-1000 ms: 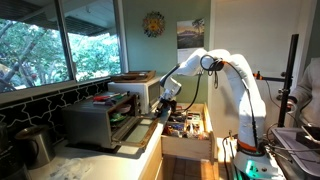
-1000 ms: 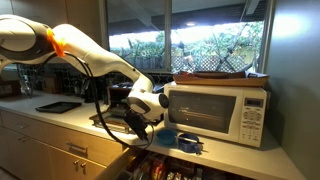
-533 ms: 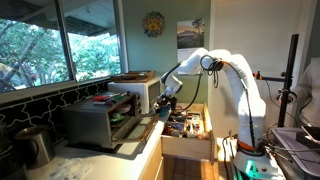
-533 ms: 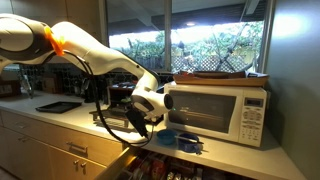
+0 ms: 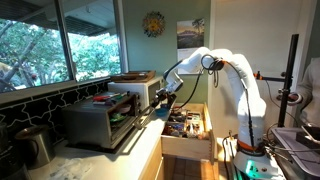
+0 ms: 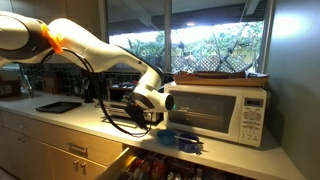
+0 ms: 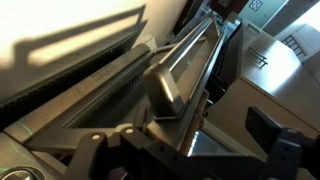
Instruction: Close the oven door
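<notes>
The silver-grey oven (image 5: pixel 88 122) stands on the counter with its dark interior showing. The oven door (image 5: pixel 143 122) is hinged at the bottom and tilts partway up; it also shows in an exterior view (image 6: pixel 120 120). My gripper (image 5: pixel 166 95) is at the door's upper free edge, seen in both exterior views (image 6: pixel 150 102). In the wrist view the gripper (image 7: pixel 185 145) is open, and the door's metal handle (image 7: pixel 168 85) and frame edge lie between its dark fingers (image 7: pixel 268 135). The fingers are not closed on anything.
A white boxy appliance (image 6: pixel 220 112) sits right beside the oven, close to my wrist, also seen in an exterior view (image 5: pixel 135 88). A wooden drawer (image 5: pixel 188 132) stands open below the counter edge. A metal pot (image 5: pixel 35 145) and a dark tray (image 6: pixel 58 106) are on the counter.
The gripper has moved up and toward the oven. The door has swung from nearly flat to partway raised.
</notes>
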Robot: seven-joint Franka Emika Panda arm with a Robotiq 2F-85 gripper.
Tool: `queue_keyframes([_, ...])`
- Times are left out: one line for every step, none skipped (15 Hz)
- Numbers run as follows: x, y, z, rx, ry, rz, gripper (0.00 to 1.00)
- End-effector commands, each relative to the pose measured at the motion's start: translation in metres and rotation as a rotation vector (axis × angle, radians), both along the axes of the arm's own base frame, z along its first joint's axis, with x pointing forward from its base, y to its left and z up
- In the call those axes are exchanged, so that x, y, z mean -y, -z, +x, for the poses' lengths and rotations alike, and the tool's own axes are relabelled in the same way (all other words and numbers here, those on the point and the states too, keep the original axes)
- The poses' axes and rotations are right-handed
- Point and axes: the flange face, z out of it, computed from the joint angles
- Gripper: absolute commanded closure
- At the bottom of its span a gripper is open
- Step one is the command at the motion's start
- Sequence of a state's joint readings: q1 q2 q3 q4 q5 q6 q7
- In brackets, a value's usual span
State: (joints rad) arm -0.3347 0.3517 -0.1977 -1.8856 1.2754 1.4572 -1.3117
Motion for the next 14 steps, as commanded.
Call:
queue_keyframes([-0.009,-0.008,0.009,0.135,0.038,-0.004,0.00])
queue_keyframes([-0.009,-0.009,0.012,0.168,0.050,-0.017,0.00])
queue_keyframes([-0.008,-0.010,0.015,0.202,0.061,-0.040,0.00])
queue_keyframes([-0.007,-0.011,0.018,0.232,0.075,-0.065,0.00])
queue_keyframes([-0.007,-0.012,0.020,0.259,0.088,-0.084,0.00])
queue_keyframes([-0.006,-0.014,0.023,0.287,0.101,-0.102,0.00])
queue_keyframes([-0.006,-0.016,0.026,0.313,0.111,-0.119,0.00])
queue_keyframes([-0.006,-0.018,0.029,0.343,0.121,-0.129,0.00])
queue_keyframes([-0.006,-0.021,0.032,0.374,0.127,-0.143,0.00])
queue_keyframes([-0.007,-0.025,0.035,0.402,0.132,-0.151,0.00])
queue_keyframes([-0.007,-0.028,0.038,0.421,0.135,-0.159,0.00])
queue_keyframes([-0.007,-0.032,0.039,0.442,0.137,-0.164,0.00])
queue_keyframes([-0.008,-0.034,0.040,0.452,0.137,-0.164,0.00])
queue_keyframes([-0.010,-0.038,0.038,0.436,0.129,-0.161,0.00])
